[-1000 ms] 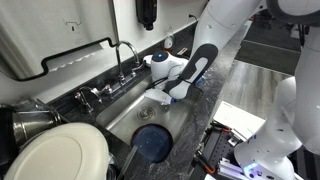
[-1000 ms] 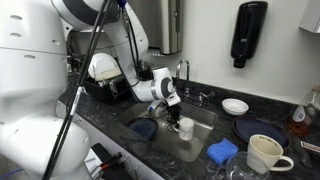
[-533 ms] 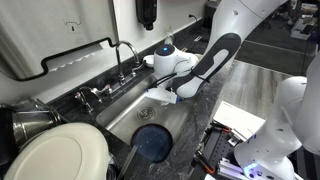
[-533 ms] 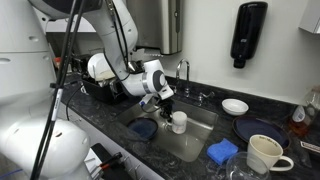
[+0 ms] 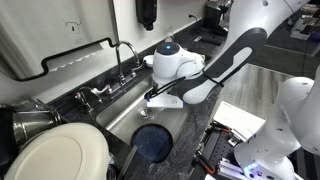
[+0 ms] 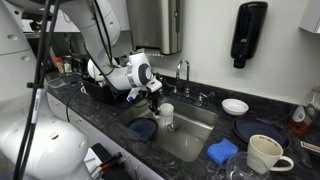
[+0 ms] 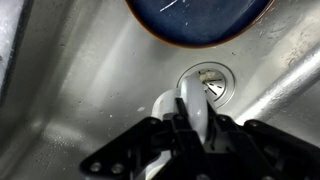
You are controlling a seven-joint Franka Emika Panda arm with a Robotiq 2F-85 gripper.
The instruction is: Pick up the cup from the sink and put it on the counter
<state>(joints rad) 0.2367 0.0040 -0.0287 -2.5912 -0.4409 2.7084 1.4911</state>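
The small white cup is gripped by its handle and hangs above the steel sink, over the drain. In the wrist view the cup's handle stands between the two black fingers. My gripper is shut on it, and shows in the wrist view and in an exterior view. The dark speckled counter runs around the basin and shows in both exterior views.
A round dark blue dish lies in the sink below the cup. The chrome faucet stands behind. On the counter are a white bowl, a blue plate, a mug and a blue sponge. A large white plate sits in a rack.
My gripper has lifted the cup up off the sink floor and carried it sideways towards the blue dish. The arm has swung along with it.
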